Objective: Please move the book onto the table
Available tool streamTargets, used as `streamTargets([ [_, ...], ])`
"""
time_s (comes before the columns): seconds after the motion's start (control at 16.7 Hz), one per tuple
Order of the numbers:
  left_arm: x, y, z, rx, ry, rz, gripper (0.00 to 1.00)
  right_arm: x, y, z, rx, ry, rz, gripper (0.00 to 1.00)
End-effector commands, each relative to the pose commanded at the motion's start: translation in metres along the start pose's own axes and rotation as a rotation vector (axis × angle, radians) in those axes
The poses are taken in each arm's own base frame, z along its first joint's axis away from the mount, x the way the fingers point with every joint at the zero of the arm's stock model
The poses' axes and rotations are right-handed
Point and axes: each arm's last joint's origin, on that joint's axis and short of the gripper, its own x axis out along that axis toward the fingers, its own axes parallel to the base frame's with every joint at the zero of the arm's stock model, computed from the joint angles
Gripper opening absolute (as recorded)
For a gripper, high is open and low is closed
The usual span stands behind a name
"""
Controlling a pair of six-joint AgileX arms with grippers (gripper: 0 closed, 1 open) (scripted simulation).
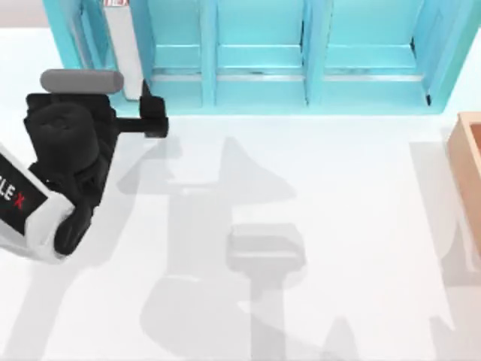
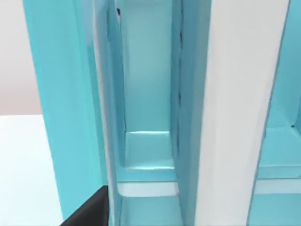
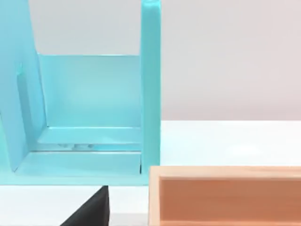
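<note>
Our left gripper (image 1: 146, 105) sits at the table's (image 1: 338, 226) left rear, right at the front of the shelf's (image 1: 301, 68) leftmost bay. The book (image 1: 124, 45) stands upright in that bay with its white page edges facing out. In the top view the fingers (image 1: 154, 116) reach the book's lower edge; we can't tell whether they are apart or clamped on it.

Left wrist view – the book's (image 2: 240, 108) white page edge runs tall and vertical beside a shelf (image 2: 146, 94) divider, very close to the camera, with one dark fingertip (image 2: 91, 212) at the frame edge. The book is still in the shelf, not on the table.

Right wrist view – the shelf's (image 3: 89, 108) end bay and the wooden box (image 3: 225, 195) sit side by side on the table (image 3: 235, 141), with a dark fingertip (image 3: 91, 209) of the right gripper at the frame's edge; jaw state can't be told there either. The box (image 1: 467, 162) lies at the table's right edge in the top view.
</note>
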Motion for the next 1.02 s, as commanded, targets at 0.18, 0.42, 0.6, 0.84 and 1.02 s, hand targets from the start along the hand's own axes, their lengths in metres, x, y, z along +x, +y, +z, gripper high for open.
streamTargets([
  [0.18, 0.008, -0.006, -0.011, -0.005, -0.017, -0.002, 1.00, 0.000, 0.000, 0.000, 0.000, 0.000, 0.000, 1.00],
  [0.42, 0.009, -0.007, -0.012, -0.005, -0.018, -0.002, 1.00, 0.000, 0.000, 0.000, 0.000, 0.000, 0.000, 1.00],
  [0.6, 0.012, -0.005, -0.012, -0.004, -0.014, 0.000, 1.00, 0.000, 0.000, 0.000, 0.000, 0.000, 0.000, 1.00],
  [0.84, 0.044, -0.008, -0.012, -0.005, -0.017, -0.003, 1.00, 0.000, 0.000, 0.000, 0.000, 0.000, 0.000, 1.00],
  [1.02, 0.077, -0.009, -0.011, -0.005, -0.020, -0.002, 1.00, 0.000, 0.000, 0.000, 0.000, 0.000, 0.000, 1.00],
])
